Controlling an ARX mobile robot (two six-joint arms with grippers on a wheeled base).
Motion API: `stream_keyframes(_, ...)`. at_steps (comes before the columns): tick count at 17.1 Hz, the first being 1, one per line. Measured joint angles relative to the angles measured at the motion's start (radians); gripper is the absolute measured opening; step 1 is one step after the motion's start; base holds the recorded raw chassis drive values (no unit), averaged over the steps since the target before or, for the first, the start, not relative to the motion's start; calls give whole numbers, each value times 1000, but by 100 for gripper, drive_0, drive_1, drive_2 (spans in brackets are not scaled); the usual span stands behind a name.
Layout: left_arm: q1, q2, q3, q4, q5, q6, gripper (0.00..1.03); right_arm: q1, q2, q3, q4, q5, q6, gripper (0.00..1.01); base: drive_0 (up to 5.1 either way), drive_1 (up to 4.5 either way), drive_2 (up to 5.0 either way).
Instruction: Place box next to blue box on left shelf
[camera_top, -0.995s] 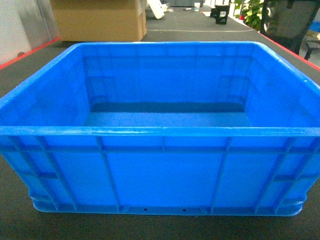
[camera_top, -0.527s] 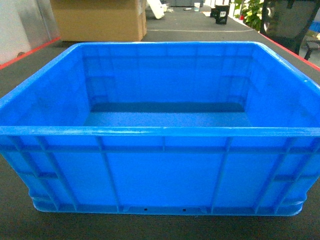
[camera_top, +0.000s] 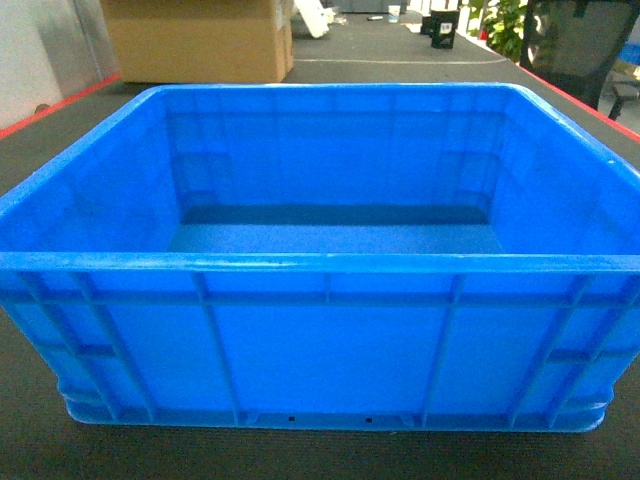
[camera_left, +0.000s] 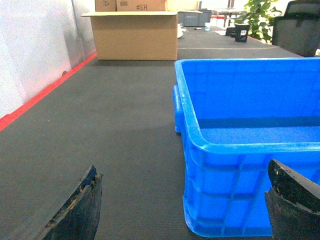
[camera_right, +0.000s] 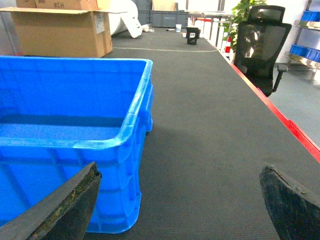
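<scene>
The box (camera_top: 330, 340) is a large bright-blue crate, empty, standing on the dark floor mat and filling the head view. My left gripper (camera_left: 182, 170) is open, low over the mat at the box's (camera_left: 235, 185) near left corner, with one finger over bare mat and the other in front of the box wall. My right gripper (camera_right: 180, 169) is open at the near right corner of the box (camera_right: 65, 100), standing the same way. Neither gripper touches the box. Neither gripper appears in the head view. The left shelf and its blue box are out of view.
A big cardboard box (camera_top: 195, 40) stands beyond the crate at the far left. A black office chair (camera_right: 260, 42) is at the right past a red floor line (camera_right: 280, 115). A white wall (camera_left: 35, 45) with a red base line runs along the left.
</scene>
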Motion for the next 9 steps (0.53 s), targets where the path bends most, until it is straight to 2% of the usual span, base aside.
stream_keyframes(9,0,0,0,0,0,0,98,0,0,0,0,0,0,98,0,0,0)
